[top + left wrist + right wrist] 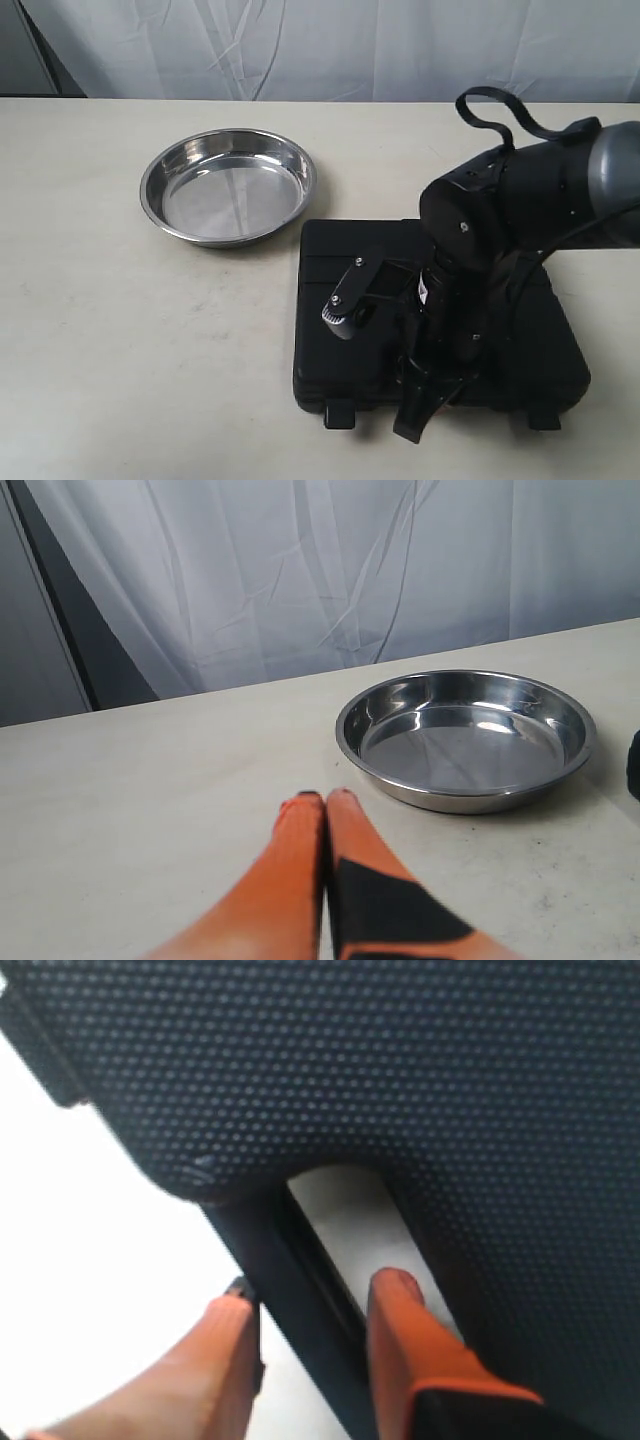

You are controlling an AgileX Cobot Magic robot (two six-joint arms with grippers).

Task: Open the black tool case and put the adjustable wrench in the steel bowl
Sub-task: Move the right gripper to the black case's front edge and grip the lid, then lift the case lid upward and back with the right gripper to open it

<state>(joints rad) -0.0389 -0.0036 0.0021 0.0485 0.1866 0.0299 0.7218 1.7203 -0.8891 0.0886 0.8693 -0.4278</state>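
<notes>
Two latches (pixel 338 413) sit on the near edge of the black tool case (pixel 545 345), both look down, lid shut, inside hidden. The case lies flat on the table (pixel 100 350), around 4 o'clock in the exterior view.

Right gripper (pixel 418 420) comes down over the case's near edge, roughly midway between the latches. In the wrist view its orange fingers (pixel 400 1310) are spread and straddle the handle bar: one tip in the slot, the other outside the case (pixel 400 1080) edge. Can't tell if they're actually pinching the bar or just sitting around it. The right arm covers most of the lid's middle.

Left gripper (pixel 325 798): fingers pressed together, nothing between them, hovering well above bare table. It doesn't show in the exterior view.

Steel bowl (pixel 228 190) is upright at about 10 o'clock from the case, near its far-left corner, not touching. Bowl (pixel 465 740) is empty and lies beyond the left fingertips.

White curtain (pixel 300 50) hangs at 12 o'clock behind the table's far edge.
</notes>
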